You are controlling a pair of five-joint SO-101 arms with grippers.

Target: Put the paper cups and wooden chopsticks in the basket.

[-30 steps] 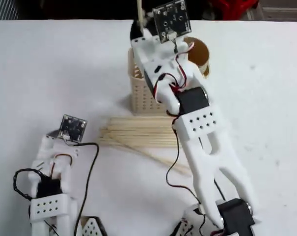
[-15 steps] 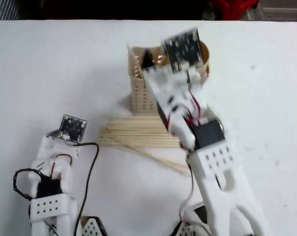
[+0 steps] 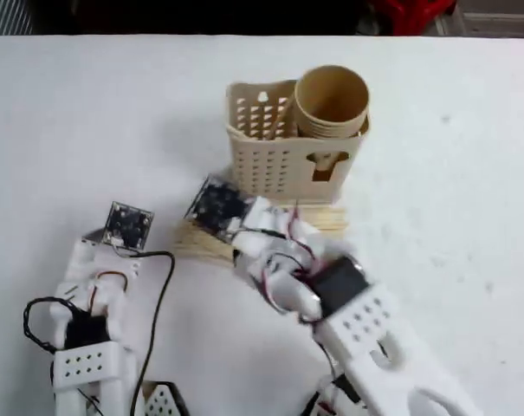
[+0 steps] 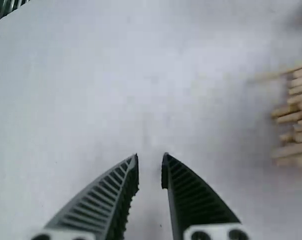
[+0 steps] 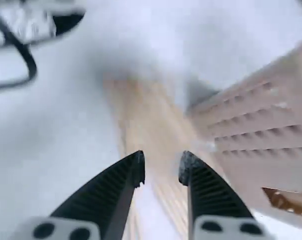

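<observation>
1. The right gripper (image 5: 161, 169) has its two black ribbed jaws parted with a clear gap and nothing between them. It's pointing down over the pile of pale wooden chopsticks (image 5: 150, 125), which looks pretty smeary from that wrist camera.
2. The left gripper (image 4: 150, 160) has its jaws just a little apart, a narrow slit, and it's not gripping anything either. There's bare white table (image 4: 141, 75) under it, and the ends of the chopsticks (image 4: 294, 120) are off to one side, well apart from the tips.
3. From the high camera, the chopsticks (image 3: 201, 240) lie flat on the table (image 3: 88, 104) in a bundle just in front of the cream perforated plastic basket (image 3: 270, 169). The right arm covers the middle of the pile.
4. The stacked brown paper cups (image 3: 331, 100) stand upright inside the basket, at its right end in the high view. A bit of cup shows through the cut-out in the front wall.
5. The right wrist camera catches a corner of the basket (image 5: 250, 140) just beside the pile.
</observation>
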